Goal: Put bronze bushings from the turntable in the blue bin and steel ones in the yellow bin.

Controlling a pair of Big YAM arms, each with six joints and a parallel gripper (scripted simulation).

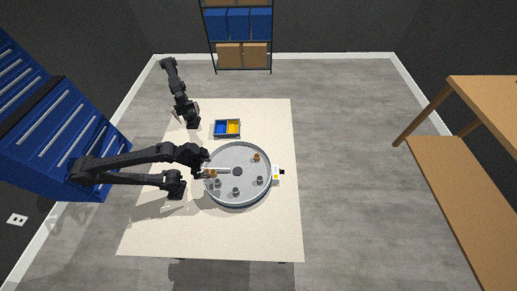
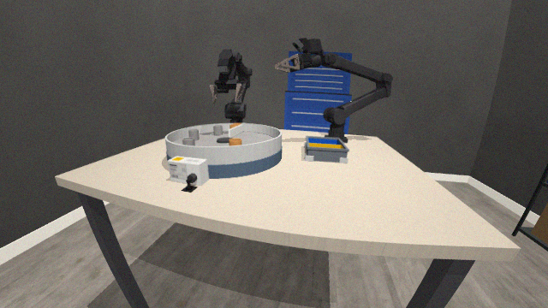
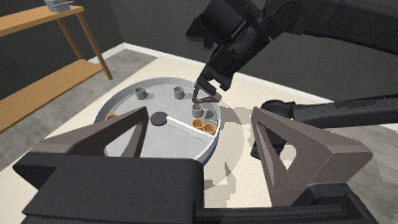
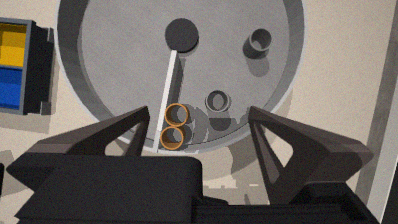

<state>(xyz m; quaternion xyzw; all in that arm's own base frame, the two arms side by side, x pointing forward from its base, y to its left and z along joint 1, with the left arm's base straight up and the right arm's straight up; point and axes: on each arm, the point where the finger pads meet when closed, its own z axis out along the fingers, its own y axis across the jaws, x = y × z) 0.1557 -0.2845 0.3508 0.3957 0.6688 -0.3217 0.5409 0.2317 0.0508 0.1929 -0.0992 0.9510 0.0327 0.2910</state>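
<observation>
From the top, the right gripper (image 1: 206,167) (image 2: 226,101) (image 3: 199,90) (image 4: 198,111) is the nearer to the 2 bronze bushings (image 1: 210,173) (image 3: 203,127) (image 4: 174,126), which lie by its fingertips inside the turntable (image 1: 237,145) (image 2: 223,153) (image 3: 150,81) (image 4: 297,30); a third bronze bushing (image 1: 256,159) (image 2: 235,142) (image 3: 112,116) is well off across the disc. The blue bin (image 1: 220,127) (image 2: 323,140) (image 4: 10,90) and yellow bin (image 1: 233,127) (image 2: 325,146) (image 4: 11,50) lie off to its side, toward the left arm. In the exterior view the right gripper hangs above the disc with fingers spread and nothing in them; the left gripper (image 1: 186,115) (image 2: 278,67) (image 3: 199,112), also spread and holding nothing, stands well apart from the bushings. The left wrist view puts the pair beyond its own fingers, close to the right gripper. In the right wrist view the pair sits between the fingertips' lines, nearer the picture-left finger, touching or nearly so, beside the white bar (image 1: 220,170) (image 3: 190,129) (image 4: 166,100). Their long axes look upright, so I judge a straight descent, shifted toward the bar, would suit; bar and neighbour may crowd the fingers.
</observation>
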